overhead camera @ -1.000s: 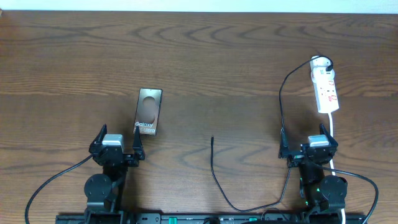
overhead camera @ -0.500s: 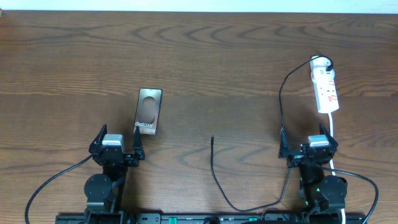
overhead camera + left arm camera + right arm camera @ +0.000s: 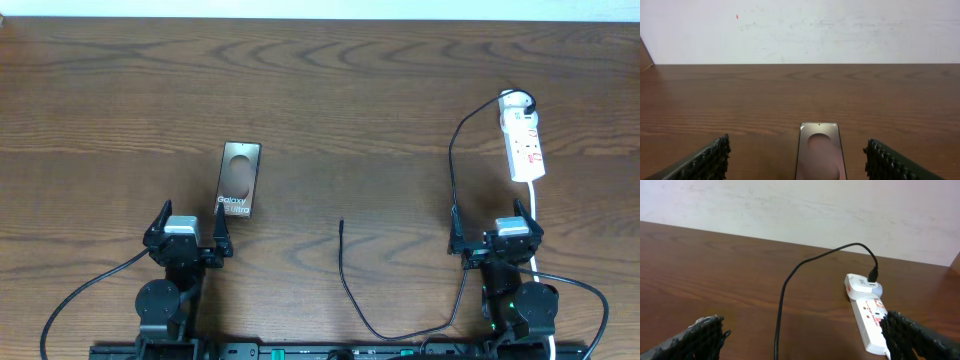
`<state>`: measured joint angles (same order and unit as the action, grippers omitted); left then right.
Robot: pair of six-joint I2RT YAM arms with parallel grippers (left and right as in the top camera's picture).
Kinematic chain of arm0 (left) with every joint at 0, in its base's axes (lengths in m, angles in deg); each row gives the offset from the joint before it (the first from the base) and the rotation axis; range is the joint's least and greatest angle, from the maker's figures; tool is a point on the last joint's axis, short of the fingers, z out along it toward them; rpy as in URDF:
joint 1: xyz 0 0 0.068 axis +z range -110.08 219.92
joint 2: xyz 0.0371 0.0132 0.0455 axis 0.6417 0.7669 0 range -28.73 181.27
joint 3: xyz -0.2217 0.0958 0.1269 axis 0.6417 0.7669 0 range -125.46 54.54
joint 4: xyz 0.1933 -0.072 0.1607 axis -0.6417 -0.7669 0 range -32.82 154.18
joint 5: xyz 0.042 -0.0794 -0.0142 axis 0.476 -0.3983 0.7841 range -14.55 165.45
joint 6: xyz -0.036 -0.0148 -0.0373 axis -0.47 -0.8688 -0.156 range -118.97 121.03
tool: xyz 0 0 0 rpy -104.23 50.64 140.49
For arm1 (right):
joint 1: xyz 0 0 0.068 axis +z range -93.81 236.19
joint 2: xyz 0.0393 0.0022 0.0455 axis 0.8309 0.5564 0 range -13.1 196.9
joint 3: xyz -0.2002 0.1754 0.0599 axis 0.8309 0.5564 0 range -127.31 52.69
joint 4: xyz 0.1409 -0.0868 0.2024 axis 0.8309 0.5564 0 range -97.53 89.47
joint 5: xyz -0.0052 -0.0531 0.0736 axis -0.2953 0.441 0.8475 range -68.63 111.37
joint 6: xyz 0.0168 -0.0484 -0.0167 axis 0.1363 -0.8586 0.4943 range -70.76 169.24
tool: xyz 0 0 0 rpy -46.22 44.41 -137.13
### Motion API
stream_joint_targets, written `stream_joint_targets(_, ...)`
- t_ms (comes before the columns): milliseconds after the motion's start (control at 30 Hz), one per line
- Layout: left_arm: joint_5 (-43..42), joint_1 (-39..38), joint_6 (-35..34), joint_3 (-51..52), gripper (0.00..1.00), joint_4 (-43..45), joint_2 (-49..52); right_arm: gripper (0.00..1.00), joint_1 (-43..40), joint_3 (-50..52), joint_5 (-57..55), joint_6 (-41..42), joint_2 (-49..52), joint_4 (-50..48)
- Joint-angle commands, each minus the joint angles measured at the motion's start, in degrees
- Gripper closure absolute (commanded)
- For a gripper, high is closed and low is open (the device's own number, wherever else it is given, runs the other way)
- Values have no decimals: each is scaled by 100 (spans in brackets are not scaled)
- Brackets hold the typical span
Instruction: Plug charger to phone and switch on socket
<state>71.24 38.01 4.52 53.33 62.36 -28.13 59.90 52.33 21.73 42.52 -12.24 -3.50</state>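
charger cable (image 3: 340, 250), thin and black, near tabletop front edge: likely light, floppy, best pinched behind stiff tip; left hand (image 3: 192, 222), right hand (image 3: 487, 222) wide open, empty.

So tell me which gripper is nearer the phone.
Left. The left gripper sits open just short of the phone; the right gripper is far off to the phone's right, near the socket.

Two black arms (image 3: 165, 292), ribbed fingers (image 3: 710, 161), black cables (image 3: 75, 297)
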Motion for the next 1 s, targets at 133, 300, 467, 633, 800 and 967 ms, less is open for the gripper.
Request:
stream_joint_targets(133, -229, 28, 79, 76, 15, -179, -31, 1, -28, 4, -39, -66, 11, 26)
stream_joint_targets(300, -286, 28, 81, -162, 15, -181, 39, 1, -28, 4, -39, -66, 11, 28)
stream_joint_targets(467, -289, 28, 79, -540, 15, -203, 334, 1, -28, 4, -39, -66, 11, 28)
stream_joint_targets(633, -291, 28, 79, -1200, 15, -225, 1001, 1, -28, 4, -39, -66, 11, 26)
stream_joint_targets(800, -291, 28, 81, -2024, 15, -400, 1915, 1, -28, 4, -39, -66, 11, 28)
stream_joint_targets(967, -295, 28, 103, -2815, 15, -656, 2905, 1, -28, 4, -39, -66, 11, 26)
